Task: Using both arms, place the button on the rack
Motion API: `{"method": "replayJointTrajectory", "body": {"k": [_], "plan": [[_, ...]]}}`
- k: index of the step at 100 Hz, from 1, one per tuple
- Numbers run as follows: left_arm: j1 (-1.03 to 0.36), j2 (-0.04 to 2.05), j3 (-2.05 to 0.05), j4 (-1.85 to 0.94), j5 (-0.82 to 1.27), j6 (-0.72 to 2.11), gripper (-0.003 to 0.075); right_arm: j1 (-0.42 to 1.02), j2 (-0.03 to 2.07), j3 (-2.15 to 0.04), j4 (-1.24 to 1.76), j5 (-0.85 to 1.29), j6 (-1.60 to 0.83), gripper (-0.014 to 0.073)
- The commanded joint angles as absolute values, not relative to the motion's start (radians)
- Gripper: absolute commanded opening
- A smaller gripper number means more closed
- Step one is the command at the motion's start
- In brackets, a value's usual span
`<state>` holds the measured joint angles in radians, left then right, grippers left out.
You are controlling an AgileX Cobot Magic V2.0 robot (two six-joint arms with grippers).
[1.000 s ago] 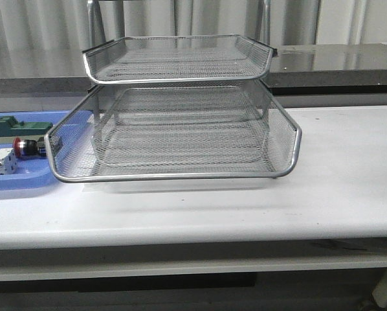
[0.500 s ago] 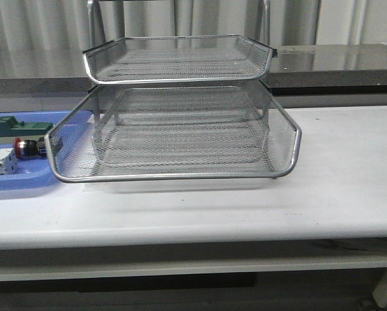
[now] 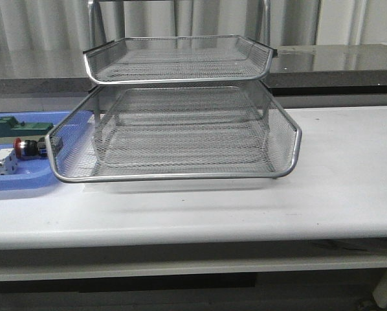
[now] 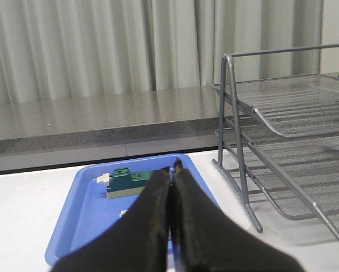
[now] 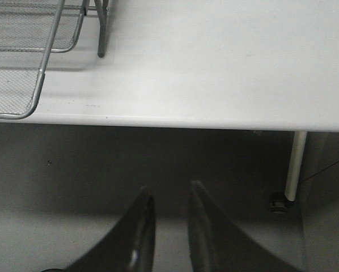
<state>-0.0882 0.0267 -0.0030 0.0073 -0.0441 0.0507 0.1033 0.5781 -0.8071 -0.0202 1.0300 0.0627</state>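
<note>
The button point(image 3: 26, 148) lies on its side in the blue tray point(image 3: 25, 178) at the table's left, its red head pointing left. The silver mesh rack point(image 3: 180, 129) stands mid-table with its tiers empty. Neither arm shows in the front view. In the left wrist view my left gripper point(image 4: 172, 168) is shut on nothing and points level toward the blue tray point(image 4: 84, 209), with the rack point(image 4: 283, 130) off to one side; the button is hidden there. My right gripper point(image 5: 170, 190) is open and empty, out past the table's front edge, with a corner of the rack point(image 5: 28, 68) in view.
A green rectangular block point(image 3: 15, 127) point(image 4: 127, 181) and a white boxy part point(image 3: 2, 165) share the blue tray. A grey counter point(image 3: 336, 61) runs behind the table. A table leg point(image 5: 294, 164) stands near the right gripper.
</note>
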Motion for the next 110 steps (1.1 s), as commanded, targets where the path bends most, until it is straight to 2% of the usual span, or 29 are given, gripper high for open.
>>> {"method": "replayJointTrajectory", "body": {"k": [1,12,110], "plan": [[-0.087,0.037,0.053,0.000,-0.126,0.040,-0.0021,0.099,0.580,-0.840,-0.032,0.982,0.064,0.0029],[-0.087,0.037,0.053,0.000,-0.126,0.040,-0.0021,0.099,0.580,-0.840,-0.032,0.981,0.064,-0.0074],[-0.087,0.037,0.053,0.000,-0.172,0.040,-0.0021,0.099,0.580,-0.840,-0.032,0.982,0.064,-0.0068]]}}
